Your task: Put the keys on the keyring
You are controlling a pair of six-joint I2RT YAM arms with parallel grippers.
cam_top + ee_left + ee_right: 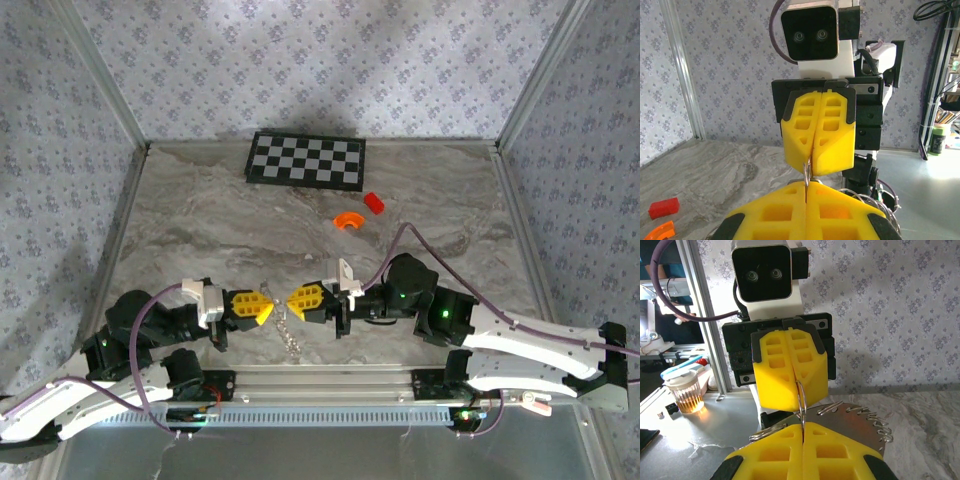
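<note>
Jaws of my left gripper (262, 308) and right gripper (293, 300) both clamp the keyring (278, 303), lower centre; keys (290, 338) hang near the front edge of the table (200, 220); bare marble above.

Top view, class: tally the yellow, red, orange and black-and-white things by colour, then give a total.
Yellow: 2, left tool and right tool
Red: 1, block
Orange: 1, curved piece
Black-and-white: 1, checkerboard
Total: 5

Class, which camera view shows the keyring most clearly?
Right wrist: the keyring shows as a long, sharp wire arc. Left wrist shows a short sliver of it; in the top view it is too small to make out.
</note>
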